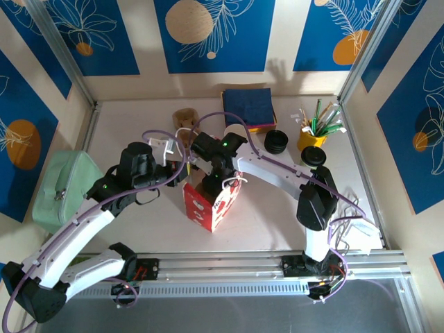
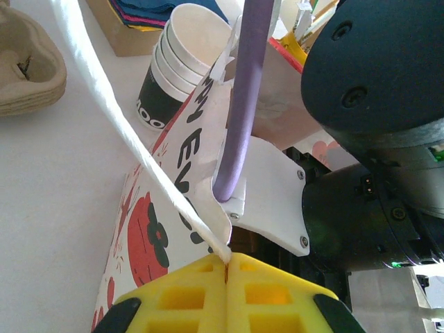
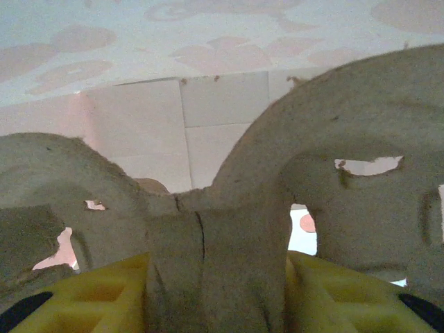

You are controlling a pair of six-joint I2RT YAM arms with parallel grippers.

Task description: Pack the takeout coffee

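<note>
The takeout coffee point(image 1: 313, 158), seen from above as a round black lid on a cup, stands on the table right of my right arm, away from both grippers. A red and white paper bag point(image 1: 210, 202) stands upright at the table's middle. Its printed side point(image 2: 146, 229) is near the left wrist camera. My left gripper point(image 2: 227, 267) is shut on the bag's white rope handle point(image 2: 132, 132), at the bag's left rim point(image 1: 182, 175). My right gripper point(image 3: 218, 291) is down inside the bag's mouth point(image 1: 211, 182), shut on the middle ridge of a grey pulp cup carrier point(image 3: 229, 229).
A stack of lidless white cups point(image 2: 173, 69) stands behind the bag. A second pulp carrier point(image 1: 184, 116) lies at the back. Loose black lids point(image 1: 276, 141), a yellow pot of utensils point(image 1: 312, 135) and napkins point(image 1: 248, 107) sit back right. A green case point(image 1: 62, 189) lies left.
</note>
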